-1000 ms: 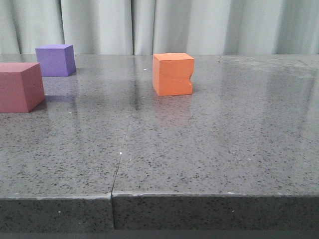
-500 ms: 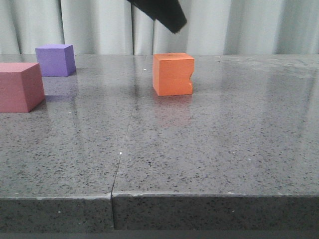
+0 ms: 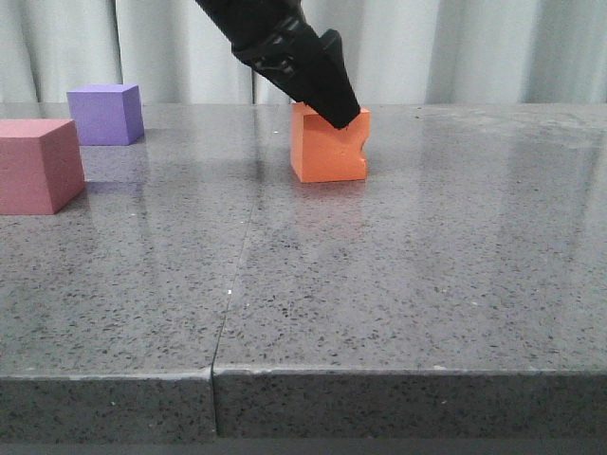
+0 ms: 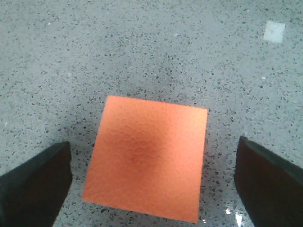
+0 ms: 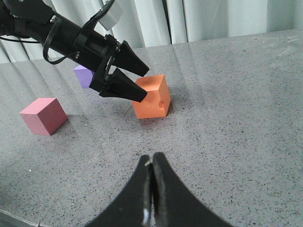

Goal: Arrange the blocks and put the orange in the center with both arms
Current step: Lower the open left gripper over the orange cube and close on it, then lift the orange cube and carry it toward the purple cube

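Left gripper [image 3: 334, 112] has descended, spread wide astride the orange cube [image 3: 328, 144], notch facing right; right gripper [image 5: 152, 189] pinched closed.

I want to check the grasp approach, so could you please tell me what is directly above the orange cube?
The left gripper hangs open over the orange cube, one of its fingers on each side, not touching. In the front view the fingers cover the cube's top rear corner.
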`<state>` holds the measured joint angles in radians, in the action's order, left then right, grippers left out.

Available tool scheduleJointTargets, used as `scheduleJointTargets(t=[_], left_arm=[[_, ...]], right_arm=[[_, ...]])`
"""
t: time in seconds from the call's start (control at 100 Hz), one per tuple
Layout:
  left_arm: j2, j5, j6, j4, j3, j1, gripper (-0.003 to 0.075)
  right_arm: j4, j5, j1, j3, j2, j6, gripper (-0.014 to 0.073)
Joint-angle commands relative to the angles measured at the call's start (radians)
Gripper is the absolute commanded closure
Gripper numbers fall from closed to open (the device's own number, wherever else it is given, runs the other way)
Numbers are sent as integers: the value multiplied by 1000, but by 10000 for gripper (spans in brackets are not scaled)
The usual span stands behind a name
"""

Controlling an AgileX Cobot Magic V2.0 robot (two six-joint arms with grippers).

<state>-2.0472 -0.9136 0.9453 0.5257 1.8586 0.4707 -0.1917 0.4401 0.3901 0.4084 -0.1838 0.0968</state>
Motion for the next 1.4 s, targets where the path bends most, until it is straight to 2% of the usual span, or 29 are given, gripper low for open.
scheduleJointTargets(t=[0.0, 0.25, 0.44, 0.51, 0.75, 0.89, 1.13, 1.39], left_arm=[[51, 37, -12, 40, 31, 9, 66], [23, 0, -12, 38, 31, 9, 74], [13, -9, -12, 41, 31, 14, 109], [13, -9, -12, 41, 31, 14, 161], [13, -9, -12, 41, 31, 14, 420], [13, -11, -12, 43, 31, 14, 500], [27, -18, -24, 43, 91, 14, 504], [102, -11, -199, -20, 139, 3, 504]], right_arm=[[-5, -71, -3, 27, -11, -12, 649], [-5, -71, -3, 27, -11, -12, 649], [-5, -71, -3, 27, -11, -12, 649], [-5, -71, -3, 27, -11, -12, 649], [-5, -71, -3, 27, -11, -12, 649], [-5, -71, -3, 27, -11, -12, 649], [-5, -71, -3, 27, -11, -12, 649], [-5, -71, -3, 27, -11, -12, 649]])
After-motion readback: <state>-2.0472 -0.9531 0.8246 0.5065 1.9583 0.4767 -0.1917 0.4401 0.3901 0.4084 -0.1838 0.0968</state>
